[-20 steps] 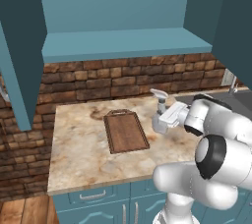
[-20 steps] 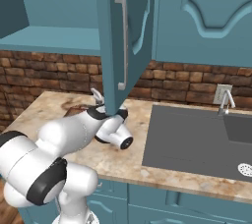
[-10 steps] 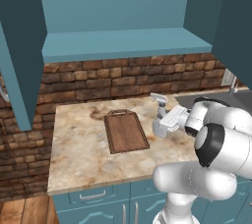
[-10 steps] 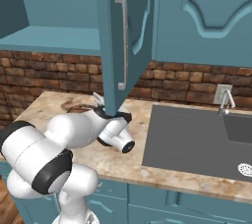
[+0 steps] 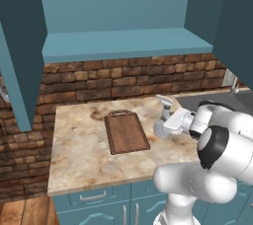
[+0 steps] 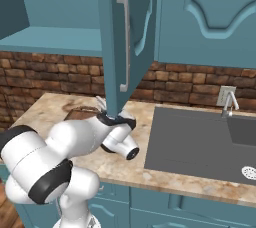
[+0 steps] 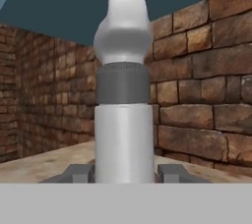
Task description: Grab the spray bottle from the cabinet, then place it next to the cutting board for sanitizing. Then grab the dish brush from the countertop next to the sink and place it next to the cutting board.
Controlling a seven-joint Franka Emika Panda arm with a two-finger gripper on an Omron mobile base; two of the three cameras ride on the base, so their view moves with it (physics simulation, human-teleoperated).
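Note:
My gripper [image 5: 168, 123] is shut on the spray bottle [image 5: 162, 116], a pale grey-white bottle held upright just right of the dark brown cutting board [image 5: 126, 131]. Its base is at or just above the marbled countertop [image 5: 79, 142]; I cannot tell whether it touches. In the hand view the spray bottle [image 7: 123, 120] stands between my fingertips [image 7: 78, 173] with brick wall behind it. The open teal cabinet [image 5: 123, 41] hangs above with a bare shelf. The sink [image 6: 200, 142] lies to the right. The dish brush is out of view.
An open cabinet door [image 6: 125, 47] with a pale bar handle hangs over the counter in front of my hand in the right base view. A silver faucet [image 6: 227, 104] stands behind the sink. A brick wall [image 5: 123, 78] backs the counter.
The arm has carried the spray bottle a little lower and slightly to the right, beside the cutting board. The grip has not changed.

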